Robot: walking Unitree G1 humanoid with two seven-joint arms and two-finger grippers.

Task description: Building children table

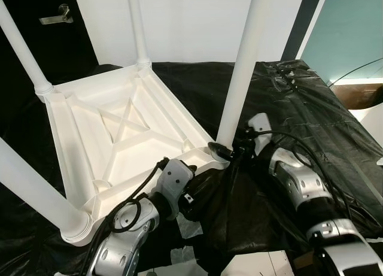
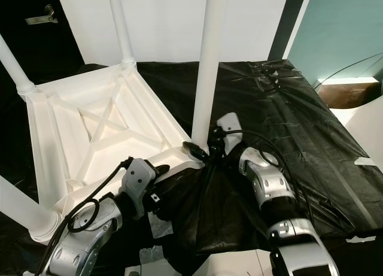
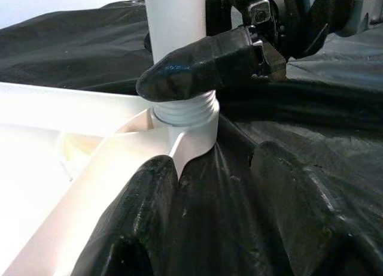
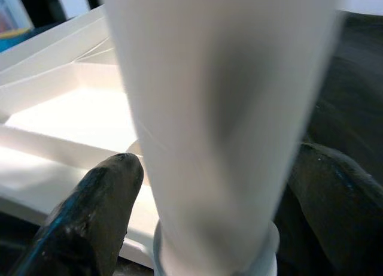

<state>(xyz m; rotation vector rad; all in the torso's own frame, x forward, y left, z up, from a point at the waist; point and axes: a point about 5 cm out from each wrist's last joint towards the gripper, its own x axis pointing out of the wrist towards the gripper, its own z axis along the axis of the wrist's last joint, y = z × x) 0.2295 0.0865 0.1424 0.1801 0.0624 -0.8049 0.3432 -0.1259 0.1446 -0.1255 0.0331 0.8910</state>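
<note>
The left claw (image 1: 190,199) is sitting nearest the camera, at the near edge of the upturned white table (image 1: 128,138), its two black fingers (image 3: 137,228) standing apart and open, one finger touching the rim of the table frame just below the corner socket, the other lying on the black sheet (image 1: 323,126). The table is lying upside down on the sheet, which is covering the counter, with its ribbed underside facing up and four white legs pointing upward. A near-left leg (image 1: 33,195) is standing at the closest corner in its socket. Just beyond the left claw, the right claw (image 1: 224,149) is gripping the base of the near-right leg (image 1: 242,72), its fingers (image 4: 96,210) closing on either side of the leg just above the threaded collar where the leg is meeting the corner socket; one fingertip is pressing against the leg's front in the left wrist view. The right arm is reaching in from the right across the sheet, with black cables running along it. Farther back, two more legs (image 1: 137,27) are standing at the far corners. Behind the counter a white wall panel (image 1: 197,18) is standing, with a dark door and metal handle (image 1: 57,15) at far left.
</note>
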